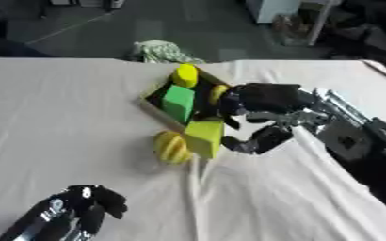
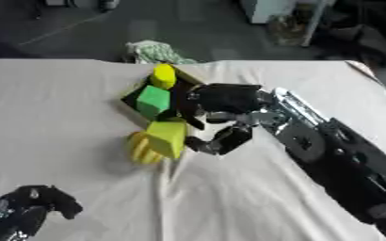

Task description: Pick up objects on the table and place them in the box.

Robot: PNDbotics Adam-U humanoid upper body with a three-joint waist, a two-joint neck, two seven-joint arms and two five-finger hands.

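The right hand (image 1: pixel 258 110) reaches in from the right side over the white cloth-covered table (image 1: pixel 56 117); its fingers are curled, thumb (image 1: pixel 258 140) below, pinching a lime-yellow block (image 1: pixel 205 136) that is held tilted in the air at the near edge of the box (image 1: pixel 151 104). The box is shallow and dark inside, set askew near the far middle of the table; in it lie a green block (image 1: pixel 178 101), a yellow cylinder (image 1: pixel 185 75) at the far corner, and another yellow piece (image 1: pixel 219 92) just beside the fingers. A yellow ribbed ball (image 1: pixel 171 147) lies on the cloth, seen just left of the lime-yellow block. The left hand (image 1: pixel 89 204) rests at the lower left corner; its fingers are curled and hold nothing.
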